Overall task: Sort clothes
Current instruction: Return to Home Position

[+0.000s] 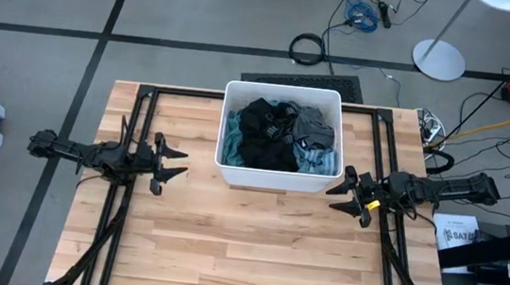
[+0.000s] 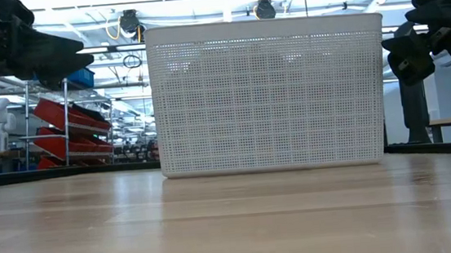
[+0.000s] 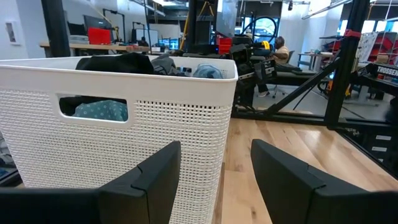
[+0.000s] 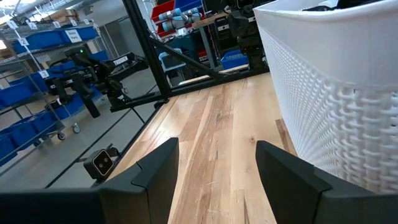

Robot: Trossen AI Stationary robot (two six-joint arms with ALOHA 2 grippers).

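Pale wooden worktop (image 1: 253, 247) fills the high view, and at its far middle stands the white perforated bin (image 1: 275, 180). The clothes (image 1: 270, 135) lie heaped inside it: black on top, grey to one side, teal and light blue at the edges, with a patch of teal showing through the handle slot in the left wrist view. No garment shows on the wood outside the bin.

The bin sits between the two arms. The left tool (image 1: 182, 163) points at its left wall from nearby, fingers apart and holding nothing. The right tool (image 1: 339, 191) is likewise spread and empty, just beside the bin's front right corner, so it is the nearer of the two.

The heap has no clear long axis. Sorting looks not yet begun, and any retreat should go straight back from the walls, especially on the right.
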